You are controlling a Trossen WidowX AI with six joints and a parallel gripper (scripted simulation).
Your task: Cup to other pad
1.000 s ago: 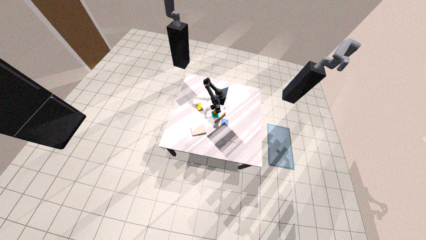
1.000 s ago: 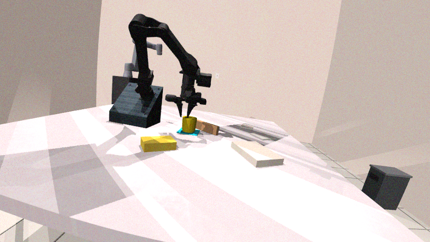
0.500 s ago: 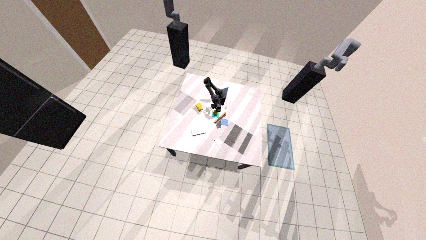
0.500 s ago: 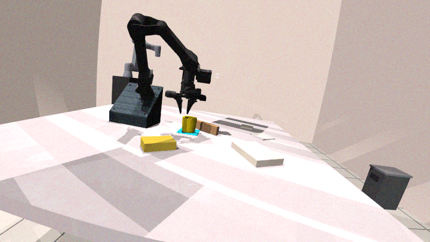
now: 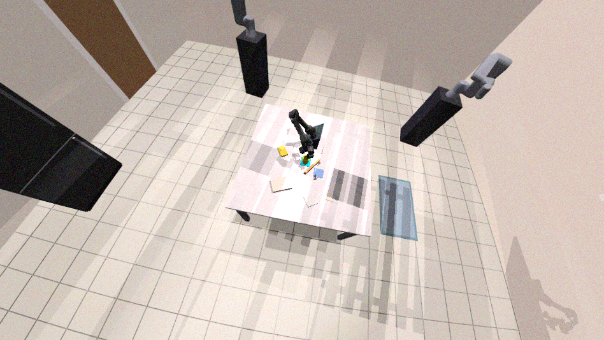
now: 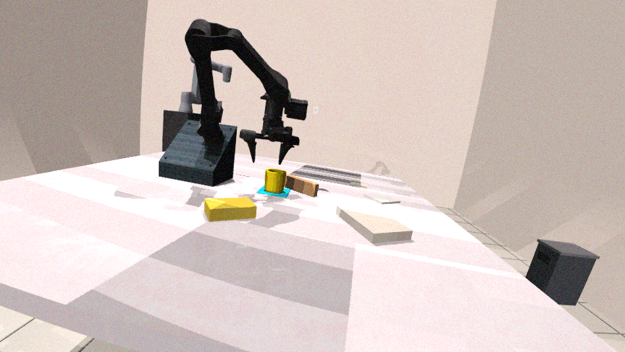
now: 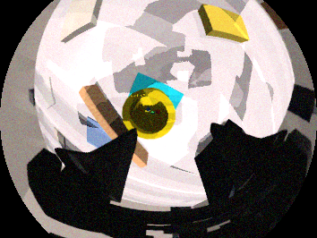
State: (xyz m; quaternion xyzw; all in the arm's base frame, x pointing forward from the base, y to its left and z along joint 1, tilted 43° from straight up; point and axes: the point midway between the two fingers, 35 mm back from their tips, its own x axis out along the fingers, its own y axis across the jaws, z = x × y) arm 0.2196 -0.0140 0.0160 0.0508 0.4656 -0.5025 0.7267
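The yellow cup (image 5: 305,160) (image 6: 275,181) (image 7: 149,117) stands upright on the cyan pad (image 6: 261,191) (image 7: 148,81). A few small coloured marbles (image 7: 150,110) show inside it in the wrist view. The blue pad (image 5: 320,172) (image 7: 94,134) lies beyond the wooden block and is bare of the cup; it is hidden in the exterior view. My gripper (image 6: 266,163) (image 7: 175,129) is open and empty, with its fingers wide apart. Its fingertips are just above the cup's rim height, and no finger touches the cup.
A long wooden block (image 5: 311,167) (image 6: 301,185) (image 7: 100,104) stands between the two pads, close beside the cup. A yellow block (image 5: 282,151) (image 6: 231,210) (image 7: 223,23) and a beige slab (image 5: 280,184) (image 6: 376,225) (image 7: 80,19) lie farther off. A thin pale tile (image 6: 383,198) lies beyond the slab.
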